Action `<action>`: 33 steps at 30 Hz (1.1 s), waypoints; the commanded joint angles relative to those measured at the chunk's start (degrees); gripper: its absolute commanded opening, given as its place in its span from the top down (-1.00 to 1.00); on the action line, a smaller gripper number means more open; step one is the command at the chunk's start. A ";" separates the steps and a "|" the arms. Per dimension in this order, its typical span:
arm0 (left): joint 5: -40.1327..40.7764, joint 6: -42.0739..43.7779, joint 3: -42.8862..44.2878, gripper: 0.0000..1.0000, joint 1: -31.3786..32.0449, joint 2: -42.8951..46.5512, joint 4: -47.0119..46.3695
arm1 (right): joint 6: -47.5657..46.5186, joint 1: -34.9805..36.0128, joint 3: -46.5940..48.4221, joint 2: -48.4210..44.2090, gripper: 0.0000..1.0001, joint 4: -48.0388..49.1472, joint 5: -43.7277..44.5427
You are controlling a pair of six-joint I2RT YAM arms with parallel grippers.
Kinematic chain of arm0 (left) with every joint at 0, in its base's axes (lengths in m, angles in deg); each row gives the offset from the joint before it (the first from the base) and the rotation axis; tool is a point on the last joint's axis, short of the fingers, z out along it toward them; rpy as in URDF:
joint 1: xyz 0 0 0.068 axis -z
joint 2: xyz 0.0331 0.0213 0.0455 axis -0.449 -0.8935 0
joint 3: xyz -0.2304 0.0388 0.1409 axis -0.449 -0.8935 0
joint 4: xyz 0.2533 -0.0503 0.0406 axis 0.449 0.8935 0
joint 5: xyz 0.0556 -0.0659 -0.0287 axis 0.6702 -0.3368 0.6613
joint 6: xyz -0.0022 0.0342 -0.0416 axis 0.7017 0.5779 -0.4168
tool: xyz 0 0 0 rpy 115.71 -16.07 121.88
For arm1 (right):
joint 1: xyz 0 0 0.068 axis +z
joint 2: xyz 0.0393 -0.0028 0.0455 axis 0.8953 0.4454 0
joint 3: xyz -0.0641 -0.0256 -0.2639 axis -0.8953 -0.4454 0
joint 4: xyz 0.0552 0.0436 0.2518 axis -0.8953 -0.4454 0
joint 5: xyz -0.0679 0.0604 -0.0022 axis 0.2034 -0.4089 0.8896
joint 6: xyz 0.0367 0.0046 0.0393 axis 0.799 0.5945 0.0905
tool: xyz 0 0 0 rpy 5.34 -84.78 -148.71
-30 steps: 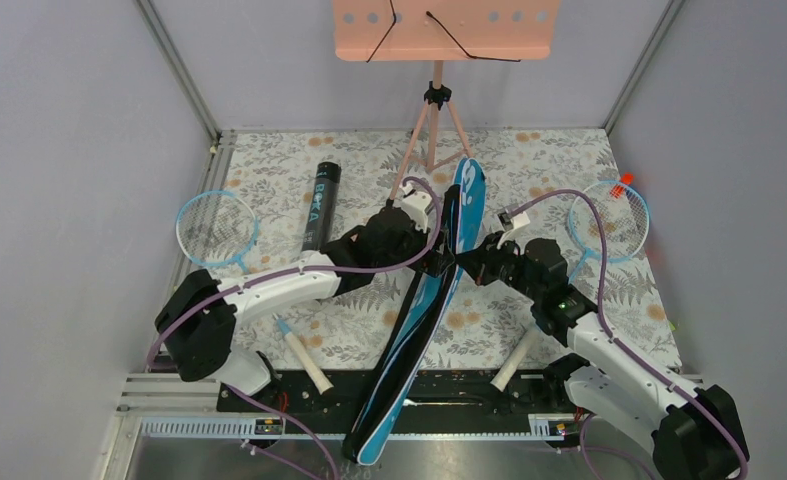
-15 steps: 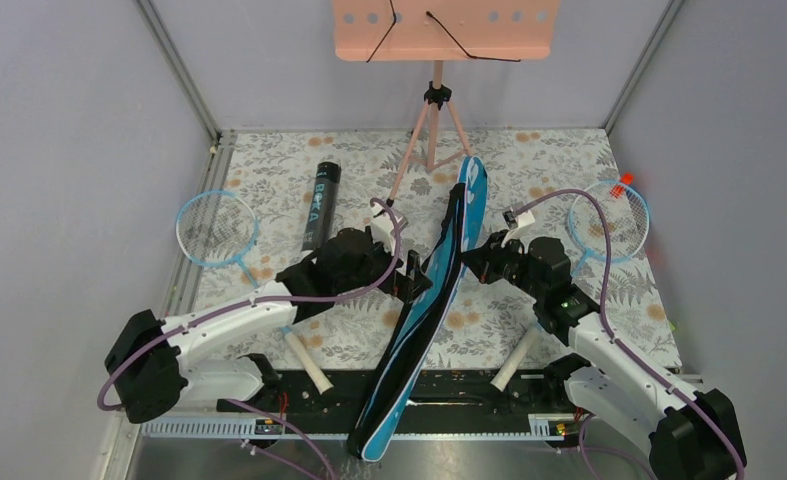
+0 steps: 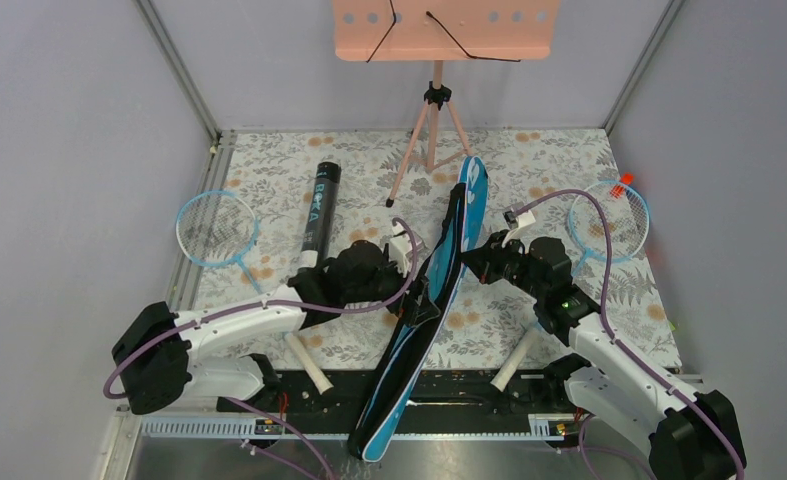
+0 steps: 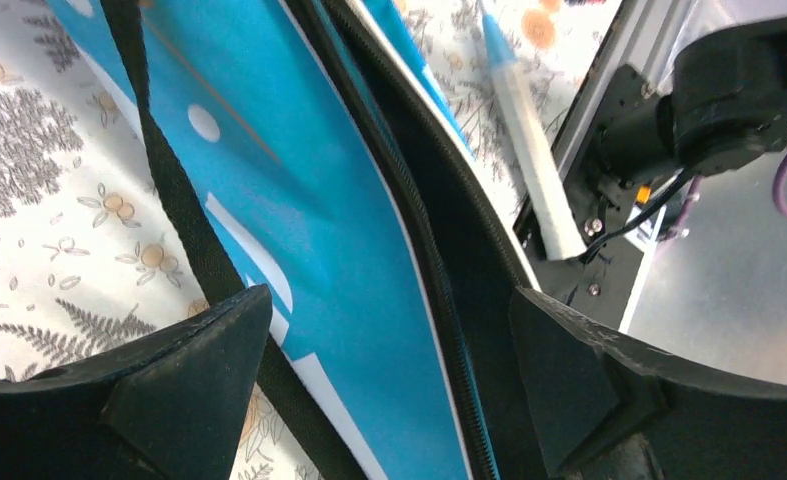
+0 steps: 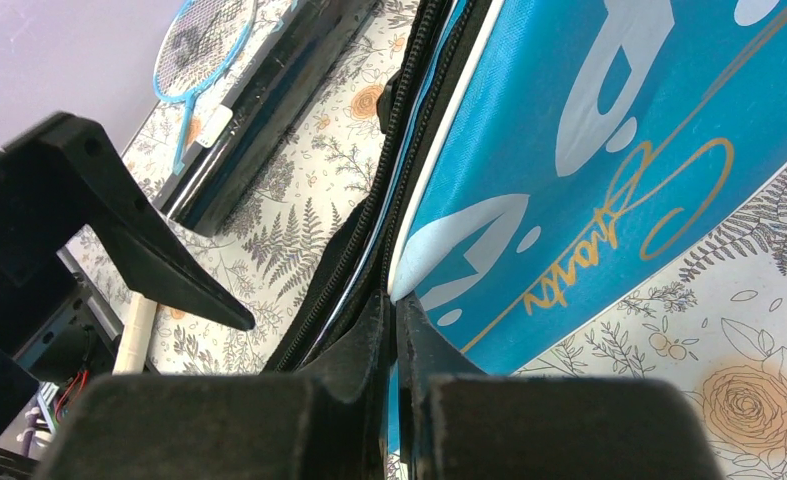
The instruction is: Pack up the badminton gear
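Jaws of my right gripper closed flat on the zipper edge of the blue bag; jaws of my left gripper wide apart, straddling the opposite panel and zipper, contact not discernible. Bag's long axis runs from the far middle of the surface to its near edge, passing between both arms. I judge the left arm must next clamp the facing edge to spread the mouth

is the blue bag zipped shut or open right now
Open: the blue bag shows a dark gap beside its zipper in the left wrist view, and the right claw pinches one edge.
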 commanded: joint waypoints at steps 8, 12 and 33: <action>7.05 2.17 -0.45 -0.87 2.57 -3.29 3.62 | -1.24 -0.33 0.74 -0.29 1.00 0.82 -2.19; 7.77 3.32 2.52 -0.58 5.02 -6.92 3.58 | -1.06 -0.34 0.77 -0.29 1.00 0.90 -2.30; 46.96 -5.38 1.76 1.00 1.63 12.47 13.43 | 2.79 -3.59 1.54 -6.21 0.95 -12.14 7.53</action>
